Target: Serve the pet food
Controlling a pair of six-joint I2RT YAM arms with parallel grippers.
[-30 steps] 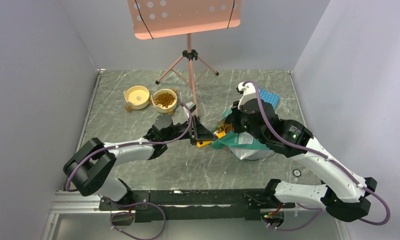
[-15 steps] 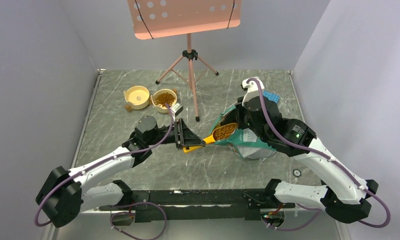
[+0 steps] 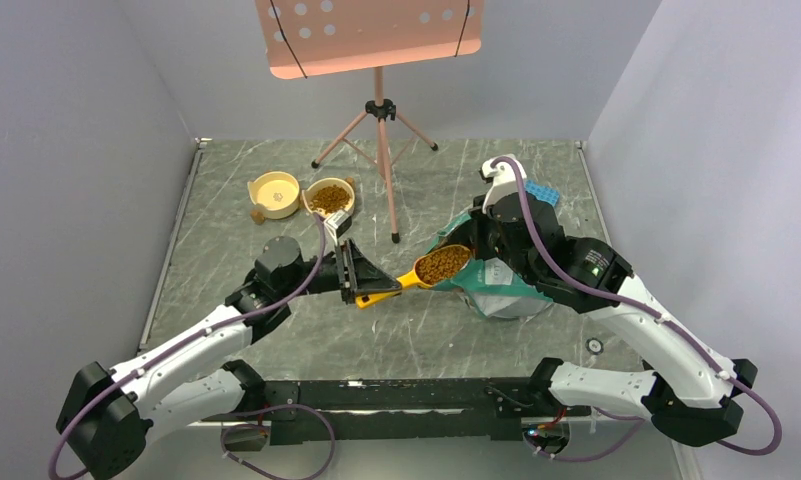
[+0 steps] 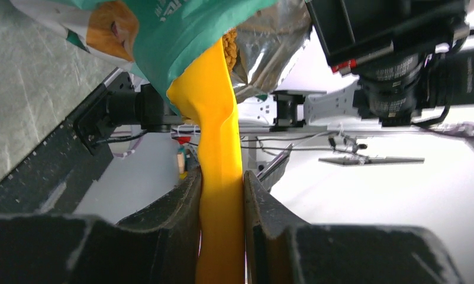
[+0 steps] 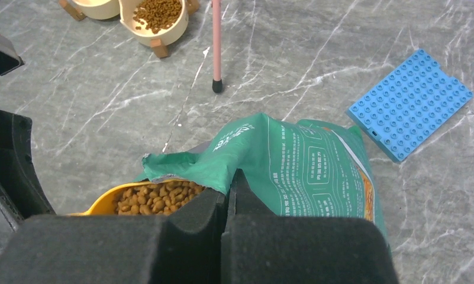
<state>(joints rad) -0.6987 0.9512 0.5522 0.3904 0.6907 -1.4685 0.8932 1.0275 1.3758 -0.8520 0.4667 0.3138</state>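
My left gripper [image 3: 361,283] is shut on the handle of a yellow scoop [image 3: 401,283], also seen in the left wrist view [image 4: 218,148]. The scoop's bowl holds brown kibble pet food [image 3: 442,265] and sits just outside the mouth of the teal-green bag [image 3: 496,285]. My right gripper [image 5: 229,183] is shut on the bag's top edge [image 5: 246,148], holding it open; the filled scoop [image 5: 151,198] shows beside it. A cream double bowl stands at the back left: one side [image 3: 329,199] holds kibble, the other [image 3: 274,190] is empty.
A pink tripod stand [image 3: 380,130] stands at the back, one leg foot [image 3: 394,238] between the bowls and the scoop. A blue studded plate [image 5: 410,103] lies behind the bag at the right.
My left gripper has pulled the scoop out of the bag toward the left, now full of kibble. The right gripper keeps holding the bag edge.
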